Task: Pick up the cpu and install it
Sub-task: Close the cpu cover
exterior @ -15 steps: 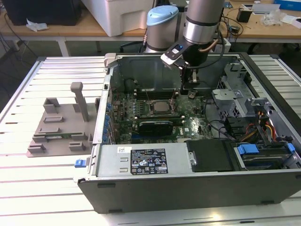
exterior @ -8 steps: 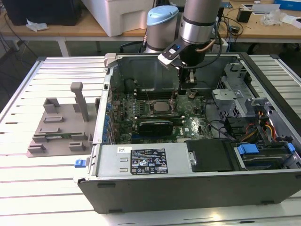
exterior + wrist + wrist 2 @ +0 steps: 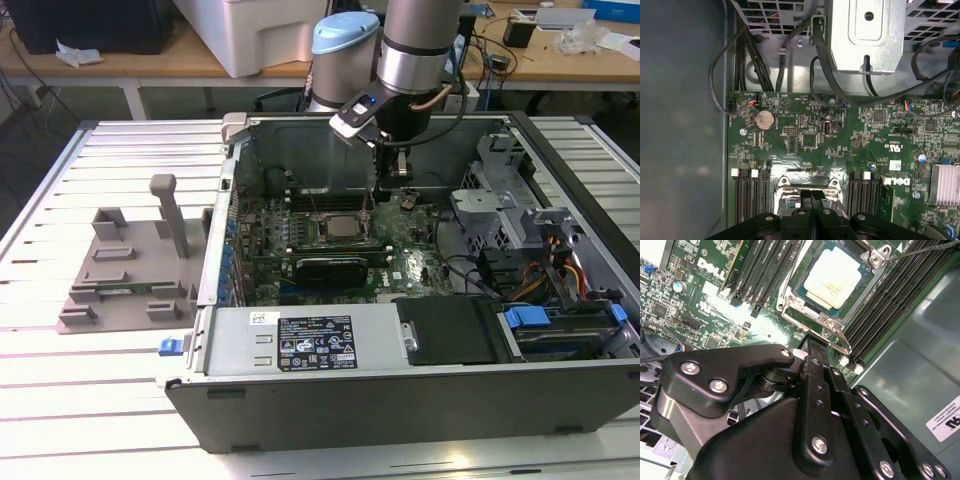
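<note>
Hovering just beside the socketed cpu [image 3: 835,277], gripper [image 3: 811,194] pinched closed

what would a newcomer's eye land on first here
The open computer case lying on the slatted table, its green motherboard exposed. The arm's gripper reaches down into it, close beside the socket where the silvery cpu sits. At the exterior view's left rests a grey fixture tray.
</note>
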